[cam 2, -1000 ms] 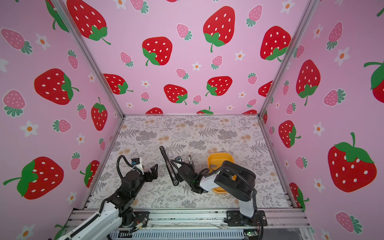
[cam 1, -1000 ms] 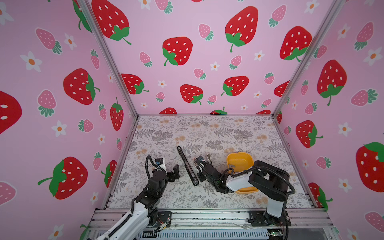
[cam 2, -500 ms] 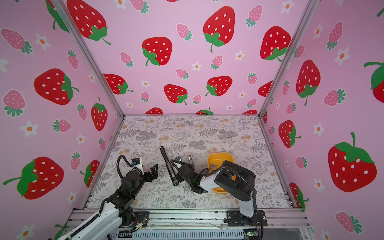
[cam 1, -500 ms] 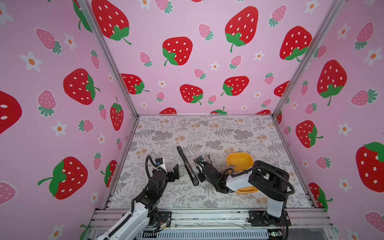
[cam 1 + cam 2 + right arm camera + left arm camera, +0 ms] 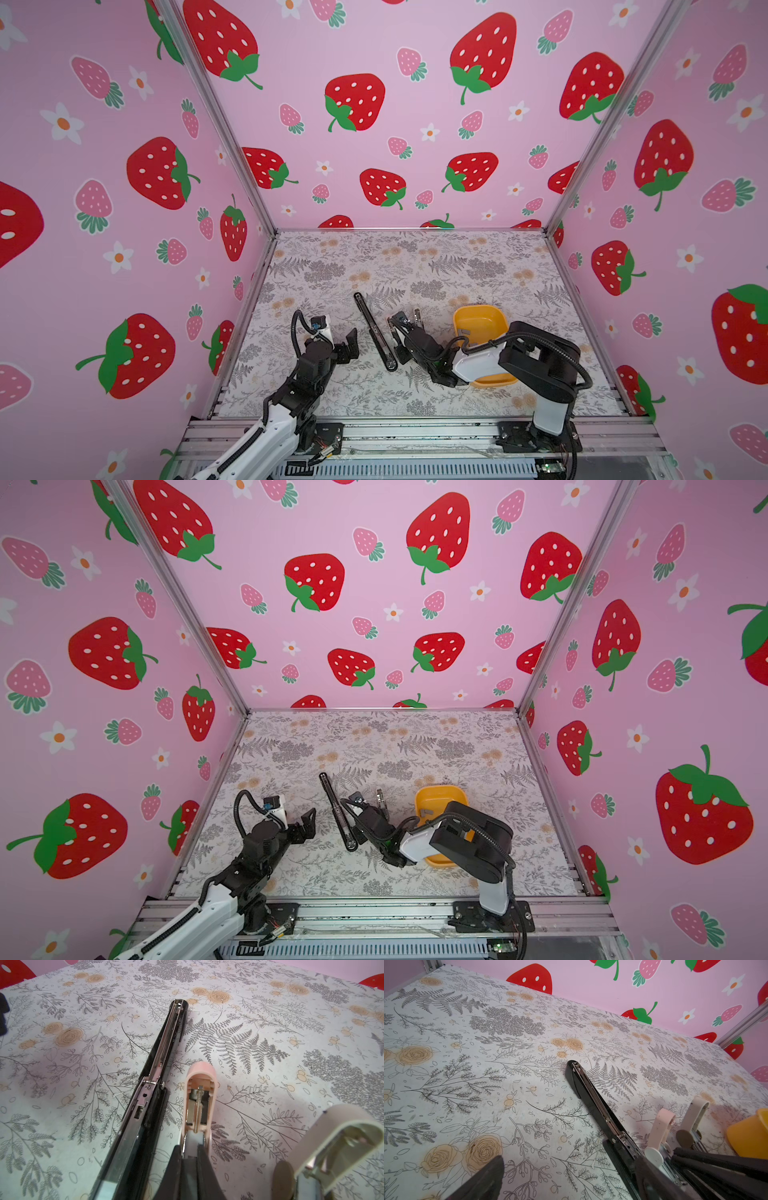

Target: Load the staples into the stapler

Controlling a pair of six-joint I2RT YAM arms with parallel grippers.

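Back wall (image 5: pixel 395 124), beyond the left gripper (image 5: pixel 347 345) and right gripper (image 5: pixel 398 332): was pink, printed with red and pale strawberries and white flowers.
Left side wall (image 5: pixel 104 208), right side wall (image 5: pixel 685 187), outward of each gripper: bore the same print.
Corner posts (image 5: pixel 216 116): two, bare aluminium.
Floor mat (image 5: pixel 415 266), beneath the grippers: showed grey ferns and tan roses.
Front rail (image 5: pixel 415 434), behind them: slotted aluminium.
Light was even.

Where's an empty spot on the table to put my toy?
The far half of the table, between the back wall and the black stapler, is bare. Crowded: from the black stapler to the yellow bowl, around the pink stapler.
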